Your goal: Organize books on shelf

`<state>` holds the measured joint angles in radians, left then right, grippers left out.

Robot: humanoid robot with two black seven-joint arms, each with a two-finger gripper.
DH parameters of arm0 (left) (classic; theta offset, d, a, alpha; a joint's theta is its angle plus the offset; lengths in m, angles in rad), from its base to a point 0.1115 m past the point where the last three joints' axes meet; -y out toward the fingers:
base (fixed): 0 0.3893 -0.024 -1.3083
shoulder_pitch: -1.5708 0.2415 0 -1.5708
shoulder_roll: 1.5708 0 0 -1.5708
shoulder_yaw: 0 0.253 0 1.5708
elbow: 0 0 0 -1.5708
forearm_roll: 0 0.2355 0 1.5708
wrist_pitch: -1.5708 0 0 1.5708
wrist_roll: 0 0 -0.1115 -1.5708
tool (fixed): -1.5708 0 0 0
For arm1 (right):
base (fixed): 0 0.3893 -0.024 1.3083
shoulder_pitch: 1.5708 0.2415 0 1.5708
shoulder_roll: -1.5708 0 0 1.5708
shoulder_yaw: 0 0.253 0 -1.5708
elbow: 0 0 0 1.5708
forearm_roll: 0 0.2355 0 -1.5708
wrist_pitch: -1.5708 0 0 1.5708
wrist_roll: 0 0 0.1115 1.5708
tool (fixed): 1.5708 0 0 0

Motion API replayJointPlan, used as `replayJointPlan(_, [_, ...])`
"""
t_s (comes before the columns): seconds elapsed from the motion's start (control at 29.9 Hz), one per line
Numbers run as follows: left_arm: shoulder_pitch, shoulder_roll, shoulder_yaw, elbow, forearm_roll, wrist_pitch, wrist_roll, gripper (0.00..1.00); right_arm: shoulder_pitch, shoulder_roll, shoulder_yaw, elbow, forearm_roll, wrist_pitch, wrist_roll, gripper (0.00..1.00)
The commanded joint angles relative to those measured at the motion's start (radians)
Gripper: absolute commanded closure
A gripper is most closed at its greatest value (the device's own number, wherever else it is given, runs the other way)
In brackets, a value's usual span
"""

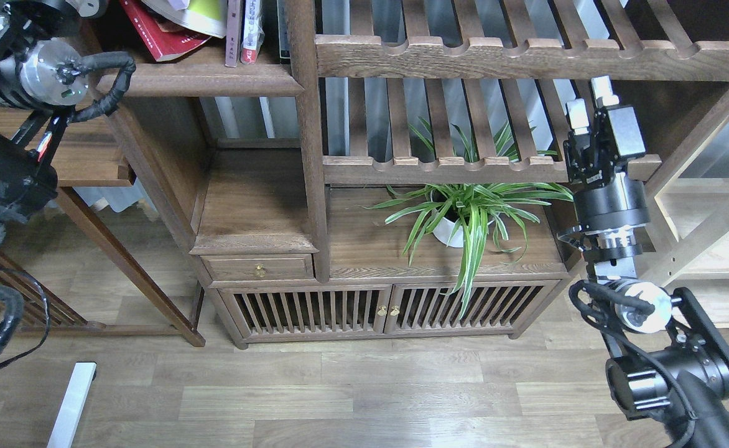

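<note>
Right gripper (590, 103) raised, fingers (576, 116) parted; left arm (10, 155) bent upward.

Books (171, 28) lie on the shelf (209, 79), plant (464, 214) lower right

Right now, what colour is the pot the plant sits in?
White, seen in the head view: the pot is mostly hidden behind the plant's green striped leaves.

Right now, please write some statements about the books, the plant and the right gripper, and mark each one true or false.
1. The dark red book lies tilted on the shelf. True.
2. The potted plant stands on the floor. False: it stands on the cabinet top, under a slatted rack.
3. The right gripper holds a book. False: it is empty, fingers apart.
4. Thin upright books stand to the right of the dark red book. True.
5. The cabinet doors are open. False: both slatted doors are shut.
</note>
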<state>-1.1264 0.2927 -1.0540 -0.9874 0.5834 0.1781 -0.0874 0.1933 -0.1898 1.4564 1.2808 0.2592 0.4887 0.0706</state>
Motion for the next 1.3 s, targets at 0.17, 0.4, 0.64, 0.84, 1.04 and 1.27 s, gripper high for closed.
replayJointPlan(0.17, [-0.006,-0.006,-0.003,0.035,0.0,0.0,-0.003,0.33,0.0,-0.013,0.001,0.0,0.0,0.0,0.0,0.27])
replayJointPlan(0.4, [-0.029,-0.017,0.006,0.033,-0.017,0.0,0.008,0.46,0.0,-0.011,-0.002,0.0,0.0,0.0,0.0,0.27])
replayJointPlan(0.64, [-0.039,-0.017,0.037,0.033,-0.02,0.0,0.008,0.65,0.0,-0.013,0.001,0.0,0.0,0.0,0.0,0.27])
replayJointPlan(0.84, [-0.035,-0.017,0.039,0.033,-0.026,-0.034,-0.006,0.88,-0.001,-0.013,0.001,0.0,0.0,0.0,0.0,0.27])
replayJointPlan(1.04, [-0.035,-0.017,0.037,0.042,-0.048,-0.106,-0.006,0.96,0.0,-0.013,0.008,0.0,0.0,0.0,0.0,0.27])
replayJointPlan(1.27, [-0.038,-0.018,0.039,0.044,-0.046,-0.103,0.012,0.79,0.0,-0.013,0.013,0.0,0.0,0.0,0.0,0.27])
